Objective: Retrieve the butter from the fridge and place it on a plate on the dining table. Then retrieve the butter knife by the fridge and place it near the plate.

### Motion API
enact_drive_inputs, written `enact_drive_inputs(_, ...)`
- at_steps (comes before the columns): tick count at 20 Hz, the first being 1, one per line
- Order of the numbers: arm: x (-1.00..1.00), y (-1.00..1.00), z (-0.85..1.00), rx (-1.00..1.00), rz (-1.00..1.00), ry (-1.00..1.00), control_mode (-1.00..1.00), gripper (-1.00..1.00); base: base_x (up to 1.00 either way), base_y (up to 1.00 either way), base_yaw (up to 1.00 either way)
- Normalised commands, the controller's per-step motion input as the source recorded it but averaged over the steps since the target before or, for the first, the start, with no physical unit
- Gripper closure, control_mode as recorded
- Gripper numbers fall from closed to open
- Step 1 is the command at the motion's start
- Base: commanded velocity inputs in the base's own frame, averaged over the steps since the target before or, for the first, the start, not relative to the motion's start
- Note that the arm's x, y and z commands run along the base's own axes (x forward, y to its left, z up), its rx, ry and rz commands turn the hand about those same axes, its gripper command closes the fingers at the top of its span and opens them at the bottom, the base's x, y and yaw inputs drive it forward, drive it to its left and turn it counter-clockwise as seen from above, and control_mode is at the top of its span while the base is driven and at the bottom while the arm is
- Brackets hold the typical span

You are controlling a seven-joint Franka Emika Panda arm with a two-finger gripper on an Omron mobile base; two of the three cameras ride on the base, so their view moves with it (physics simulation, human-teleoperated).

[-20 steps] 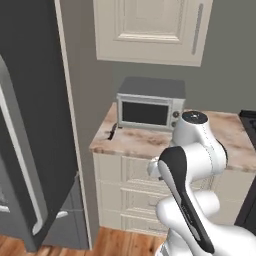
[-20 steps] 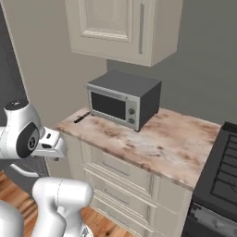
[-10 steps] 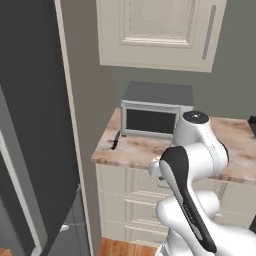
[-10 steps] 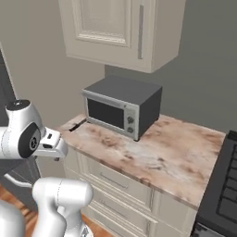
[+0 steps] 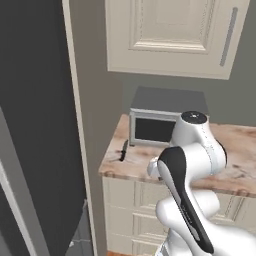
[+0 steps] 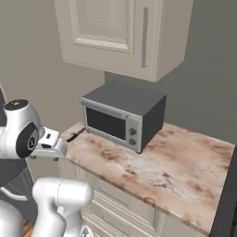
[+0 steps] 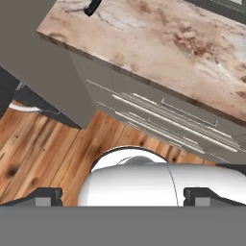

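Your claw [image 7: 123,197] hangs spread and empty, pointed at the floor, because the butter knife [image 5: 123,150] lies on the marbled surface [image 5: 235,165] beside the fridge [image 5: 35,125], ungrasped.

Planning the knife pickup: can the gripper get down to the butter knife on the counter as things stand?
Probably yes. The butter knife lies in the open near the counter edge, left of the microwave, with nothing over it. The gripper is open and points floorward, so the arm must first swing over.
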Motion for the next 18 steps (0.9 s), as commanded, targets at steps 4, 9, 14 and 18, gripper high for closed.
enact_drive_inputs(4,0.00,0.00,0.00,0.00,0.00,0.00,1.00,-1.00,0.44,-0.02,0.00)
enact_drive_inputs(9,0.00,0.00,0.00,0.00,0.00,0.00,1.00,-1.00,0.19,0.09,0.00)
enact_drive_inputs(14,0.00,0.00,0.00,0.00,0.00,0.00,1.00,-1.00,0.23,0.23,0.00)
enact_drive_inputs(18,0.00,0.00,0.00,0.00,0.00,0.00,1.00,-1.00,0.40,0.08,0.00)
